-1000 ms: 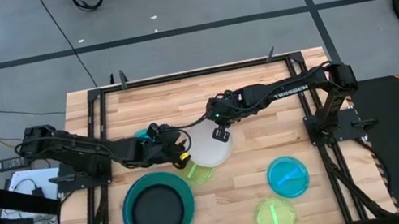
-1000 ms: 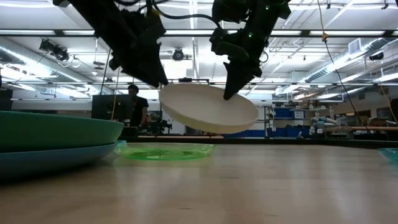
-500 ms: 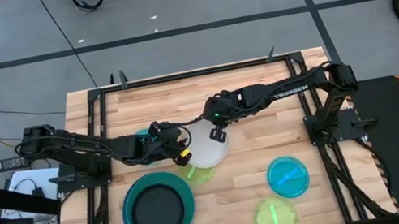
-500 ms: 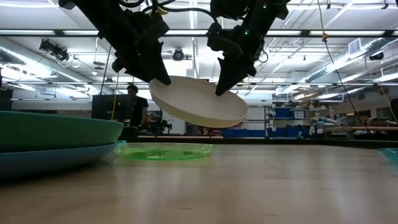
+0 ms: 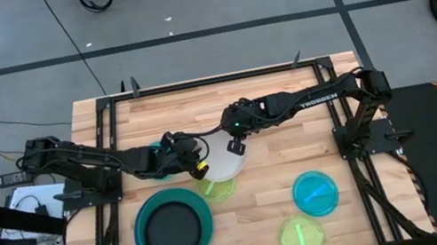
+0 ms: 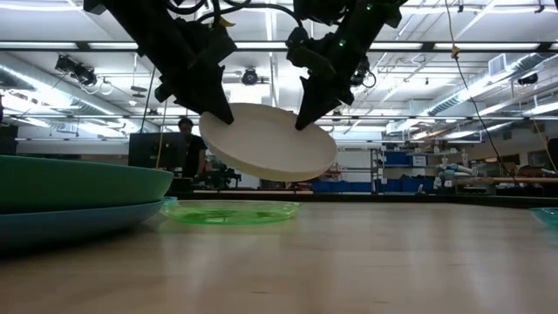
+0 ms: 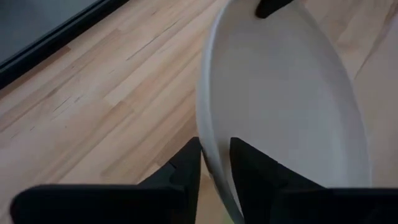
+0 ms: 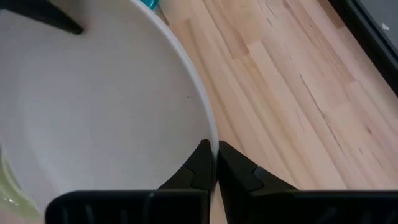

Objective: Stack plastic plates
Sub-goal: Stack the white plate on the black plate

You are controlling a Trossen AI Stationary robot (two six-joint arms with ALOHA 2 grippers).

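Observation:
A white plate [image 5: 222, 165] hangs tilted in the air between both grippers, above a lime-green plate [image 5: 218, 188] that lies flat on the table. My left gripper [image 5: 197, 164] is closing on the white plate's left rim and my right gripper [image 5: 238, 146] is shut on its far right rim. In the low view the white plate [image 6: 266, 153] is clear of the lime-green plate [image 6: 231, 211]. A black plate [image 5: 172, 231] lies in the teal plate [image 5: 143, 235], which sits on a blue plate [image 6: 70, 222] at the near left. My left gripper has the white plate's left rim [image 7: 210, 146] between its two fingers, one finger [image 7: 186, 171] outside the rim and one [image 7: 252, 171] over the plate's inner face. It comes slanting down from the table's left. The plate is lifted clear and tilted. My right gripper pinches the white plate's rim [image 8: 213, 138] on its far right side between its two fingers [image 8: 202, 163], one on each face. It comes slanting down from the table's right. The plate hangs below it, tilted and clear of the table.
A cyan plate [image 5: 315, 193] and a second lime-green plate [image 5: 301, 238] lie at the near right. Another cyan plate [image 5: 154, 149] shows partly under the left arm. A metal frame [image 5: 211, 80] rims the table. The far half of the table is bare wood.
My right gripper has carried the white plate a little way toward the table's left edge and a little upward. The plate stays tilted and clear of the lime-green plate below it.

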